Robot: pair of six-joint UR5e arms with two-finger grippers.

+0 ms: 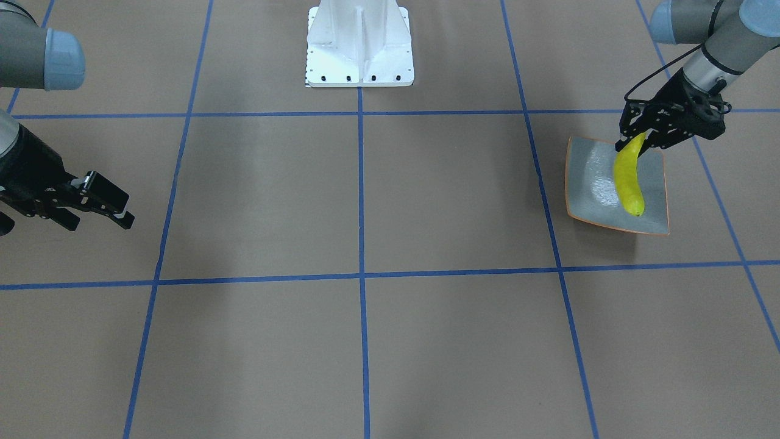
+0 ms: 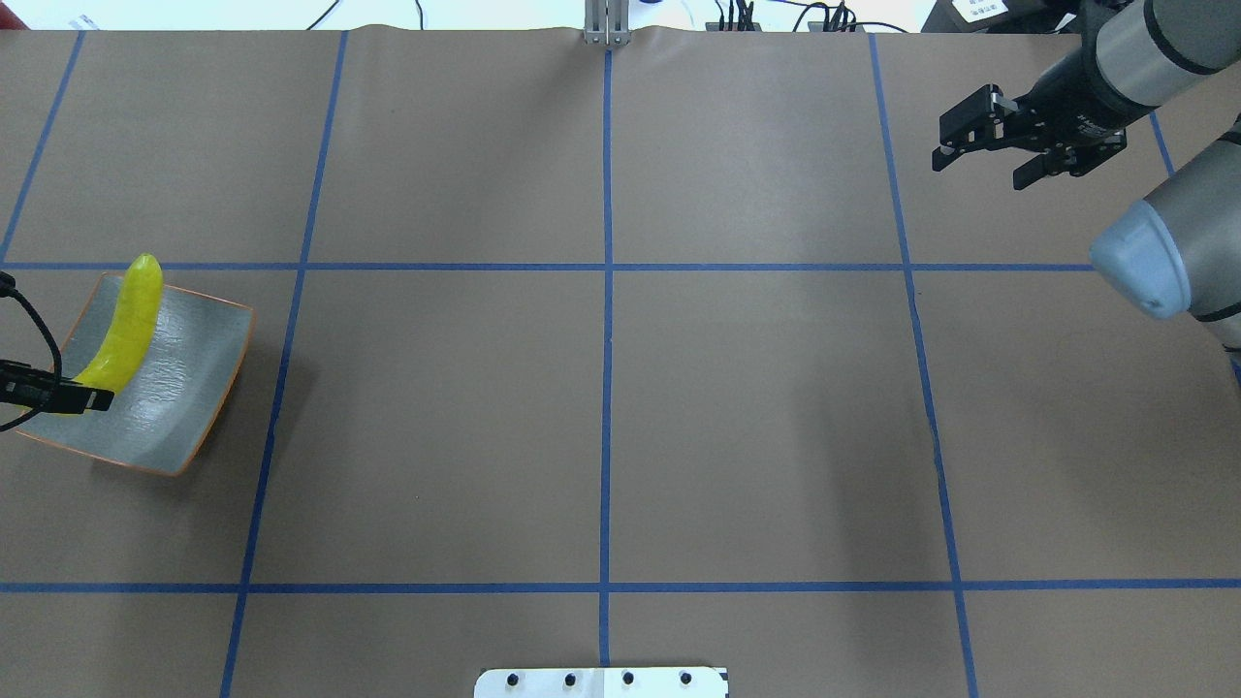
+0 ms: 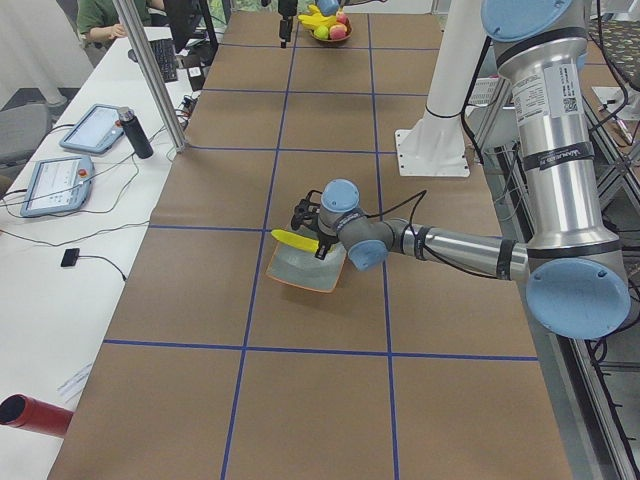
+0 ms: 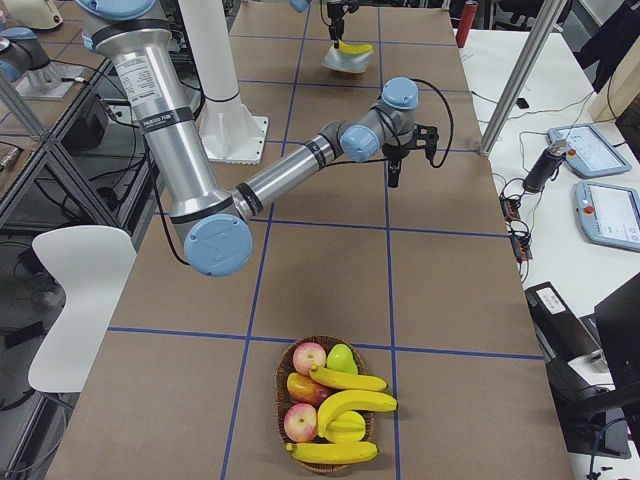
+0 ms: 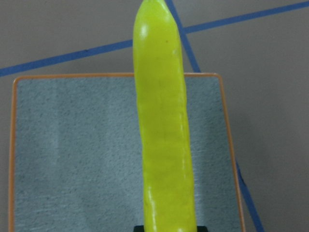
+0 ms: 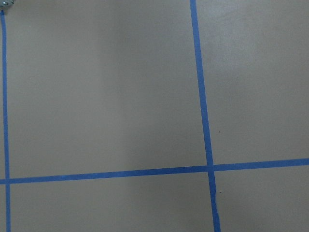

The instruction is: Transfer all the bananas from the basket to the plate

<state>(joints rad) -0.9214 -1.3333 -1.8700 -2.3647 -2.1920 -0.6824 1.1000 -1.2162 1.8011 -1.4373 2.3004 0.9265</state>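
Left gripper point(image 1: 632, 139): jaws closed on one end of a long yellow banana point(image 1: 627, 177), clamped, with the fruit projecting straight out from the fingertips. Directly beneath this gripper lies a square speckled grey-blue plate with a thin orange rim point(image 2: 184, 378). The left wrist view shows the banana running across the plate's middle, its free tip passing beyond the rim farthest from the gripper. Whether the fruit touches the plate surface cannot be told. The plate rests on a brown paper-covered table marked with blue tape lines point(image 2: 756, 407), just beside one tape line and near a crossing. Right gripper point(image 2: 974, 165): well apart from the left gripper, toward the other end of the table, hanging above bare paper with its fingers spread and nothing between them. Its wrist view shows only paper and a tape crossing. Beyond the right gripper, at the table end farthest from the left gripper, stands a round brown woven basket point(image 4: 280, 395). It holds three more yellow bananas point(image 4: 355, 404) lying over and beside red and green apples point(image 4: 308, 357).
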